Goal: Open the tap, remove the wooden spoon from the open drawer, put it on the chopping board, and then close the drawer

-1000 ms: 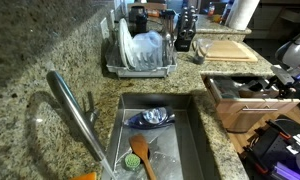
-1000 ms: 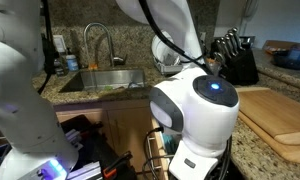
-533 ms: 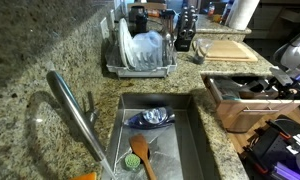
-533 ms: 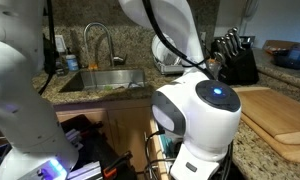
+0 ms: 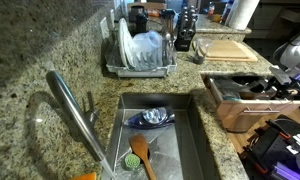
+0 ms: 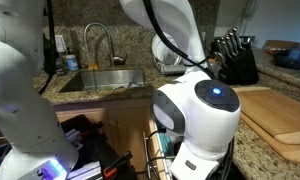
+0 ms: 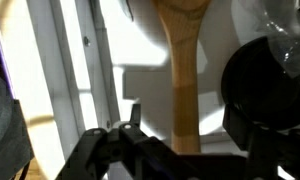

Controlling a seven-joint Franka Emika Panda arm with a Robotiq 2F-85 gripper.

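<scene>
In the wrist view the pale wooden spoon lies in the drawer's pale interior, its handle running up the picture. My gripper is open and low over it, one finger on each side of the handle, not closed on it. In an exterior view the gripper is down in the open drawer at the right. The chopping board lies on the counter behind the drawer and also shows in the other view. The steel tap slants over the sink; no water is visible.
A darker orange-brown spoon and a blue item lie in the sink. A dish rack stands behind it. A knife block stands by the board. The arm's white body fills the front of that view. A dark round object lies right of the spoon.
The arm's white joint has shifted slightly right and down in an exterior view. Nothing else has visibly moved.
</scene>
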